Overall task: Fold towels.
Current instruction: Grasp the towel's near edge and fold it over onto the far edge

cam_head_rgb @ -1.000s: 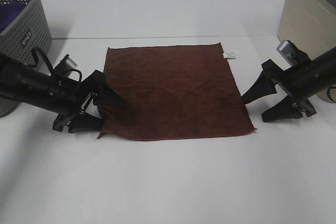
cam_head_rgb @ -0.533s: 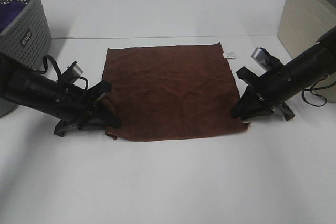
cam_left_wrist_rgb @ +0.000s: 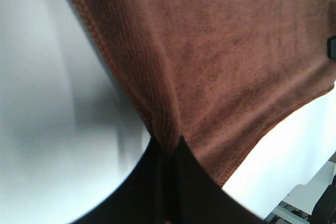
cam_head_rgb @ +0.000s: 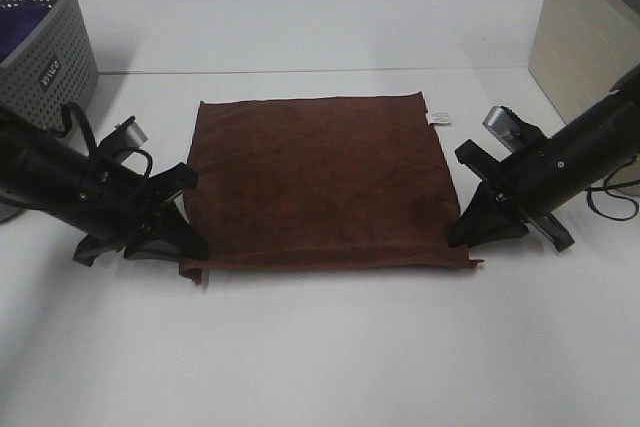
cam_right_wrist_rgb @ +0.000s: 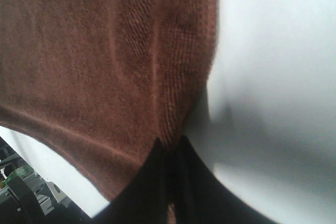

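Note:
The dark reddish-brown towel (cam_head_rgb: 320, 179) lies spread on the white table, its small white tag (cam_head_rgb: 437, 117) at the far right corner. My left gripper (cam_head_rgb: 193, 249) is shut on the towel's near left corner. My right gripper (cam_head_rgb: 462, 239) is shut on its near right corner. The near edge is stretched straight between the two grippers. In the left wrist view the towel (cam_left_wrist_rgb: 220, 51) bunches into the shut fingers (cam_left_wrist_rgb: 157, 182). In the right wrist view the towel (cam_right_wrist_rgb: 105, 51) is likewise pinched between the fingers (cam_right_wrist_rgb: 152, 182).
A grey perforated basket (cam_head_rgb: 45, 42) with a purple cloth (cam_head_rgb: 20, 27) inside stands at the far left. A beige box (cam_head_rgb: 590, 32) stands at the far right. The white table (cam_head_rgb: 320, 357) extends in front of the towel.
Both grippers have closed on the towel's near corners. The whole towel has been drawn a little toward the near side, and its near edge is now taut.

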Controlling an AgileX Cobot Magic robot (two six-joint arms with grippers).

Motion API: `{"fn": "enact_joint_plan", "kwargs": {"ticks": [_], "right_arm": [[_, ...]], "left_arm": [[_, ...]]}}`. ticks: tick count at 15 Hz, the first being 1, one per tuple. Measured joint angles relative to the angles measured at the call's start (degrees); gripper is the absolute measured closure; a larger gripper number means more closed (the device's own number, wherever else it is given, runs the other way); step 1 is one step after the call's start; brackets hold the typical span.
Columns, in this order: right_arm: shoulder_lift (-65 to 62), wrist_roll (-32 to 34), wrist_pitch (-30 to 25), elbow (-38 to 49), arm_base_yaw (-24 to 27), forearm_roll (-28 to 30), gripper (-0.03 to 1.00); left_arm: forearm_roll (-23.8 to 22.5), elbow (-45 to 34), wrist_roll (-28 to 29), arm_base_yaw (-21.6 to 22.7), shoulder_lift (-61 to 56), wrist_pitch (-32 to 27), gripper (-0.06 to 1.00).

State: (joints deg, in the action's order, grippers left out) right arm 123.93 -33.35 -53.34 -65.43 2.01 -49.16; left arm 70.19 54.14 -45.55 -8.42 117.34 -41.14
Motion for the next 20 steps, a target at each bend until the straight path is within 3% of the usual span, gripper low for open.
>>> {"fn": "enact_joint_plan", "kwargs": {"ticks": [5,8,11,17,20], "right_arm": [[-8.1,0.0,0.7,14.8,-0.1,0.5,0.97],[-9.5,0.1,1.4,15.4,-0.1,0.4,0.97],[-9.6,0.1,0.6,7.9,-0.1,0.5,0.97],[-2.1,4.6,-4.2,-18.4,-1.2,1.3,0.97],[4.5,8.2,-4.6,-30.9,-3.4,4.9,0.97]], "left_arm": [[-1.4,-11.9,1.7,0.0,-4.1,-0.7,0.94],[-2.8,-12.1,3.8,0.0,-4.9,-1.3,0.94],[-5.5,-5.3,7.2,0.0,-5.0,-1.2,0.94],[-18.9,18.0,22.9,0.0,-0.9,-0.9,0.94],[-22.2,26.9,25.6,0.0,4.8,-0.6,0.94]]}}
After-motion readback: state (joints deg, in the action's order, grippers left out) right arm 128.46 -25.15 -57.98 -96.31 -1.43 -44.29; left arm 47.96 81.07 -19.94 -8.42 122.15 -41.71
